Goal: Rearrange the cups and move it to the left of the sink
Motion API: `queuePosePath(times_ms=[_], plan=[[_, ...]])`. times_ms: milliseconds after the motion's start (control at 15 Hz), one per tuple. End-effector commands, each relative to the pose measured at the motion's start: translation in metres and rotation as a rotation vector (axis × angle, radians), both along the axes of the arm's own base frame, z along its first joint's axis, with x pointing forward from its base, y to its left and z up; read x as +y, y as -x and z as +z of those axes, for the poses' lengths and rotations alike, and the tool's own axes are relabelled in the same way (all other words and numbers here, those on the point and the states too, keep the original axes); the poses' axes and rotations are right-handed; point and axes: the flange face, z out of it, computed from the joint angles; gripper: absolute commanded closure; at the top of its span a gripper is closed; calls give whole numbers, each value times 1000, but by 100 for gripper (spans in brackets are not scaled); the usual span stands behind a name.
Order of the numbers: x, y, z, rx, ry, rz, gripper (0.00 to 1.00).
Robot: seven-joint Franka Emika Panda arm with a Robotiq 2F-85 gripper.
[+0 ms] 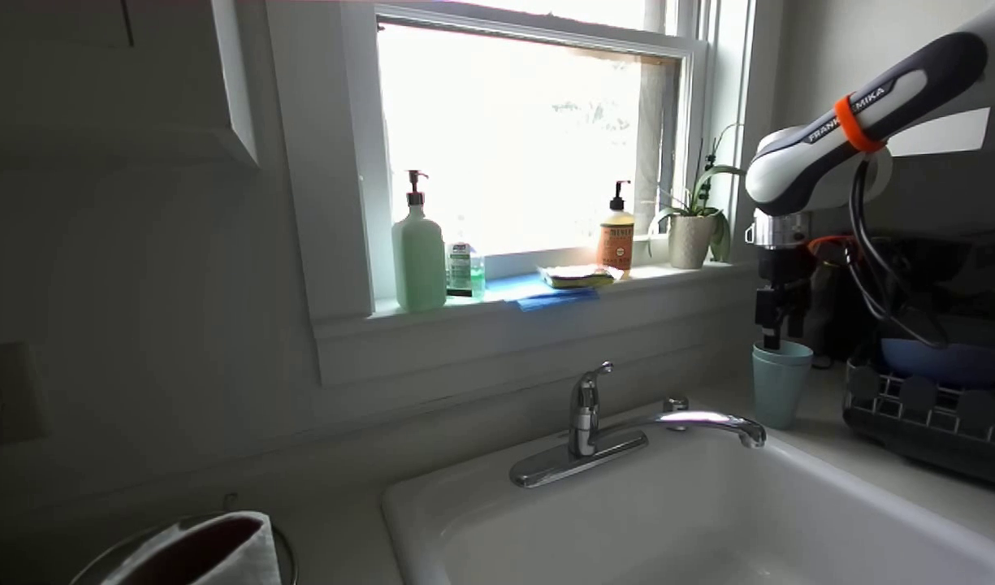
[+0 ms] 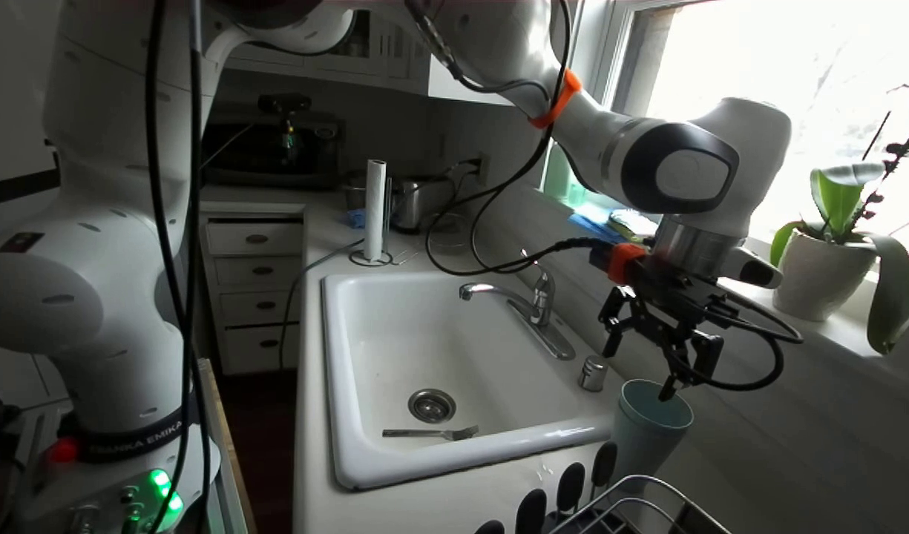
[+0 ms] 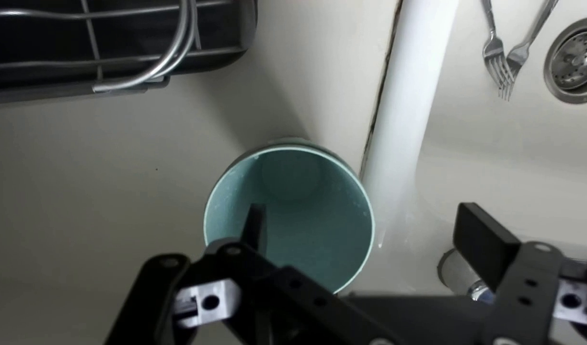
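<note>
I find the cups smooth, matt plastic, the sink glossy and enamel-like, its faucet polished metal, the forks and dish-rack wire shiny metal, and the gripper largely matt.

On the robot arm in an exterior view, "FRANK" and "MIKA" stand either side of an orange band; its base carries "FRANKA EMIKA". The small bottle reads "PURELL", the orange soap bottle "MEYERS"; smaller print is blurred.
</note>
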Motion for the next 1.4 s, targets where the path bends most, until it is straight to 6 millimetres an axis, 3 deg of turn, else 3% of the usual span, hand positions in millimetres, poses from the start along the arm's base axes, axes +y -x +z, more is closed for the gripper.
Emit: queuePosePath(times_ms=[0, 67, 267, 533, 733, 867, 1200, 1333], plan=[[-12, -9, -8, -11, -25, 41, 5], [-13, -10, -10, -8, -23, 50, 14], [-16, -13, -15, -5, -29, 67, 24], [-14, -20, -19, -9, -32, 93, 21], [-10, -25, -18, -10, -32, 111, 32], [-7, -28, -19, -10, -31, 121, 60], [-5, -30, -16, -8, -25, 136, 96], [-4, -29, -13, -4, -25, 143, 100]])
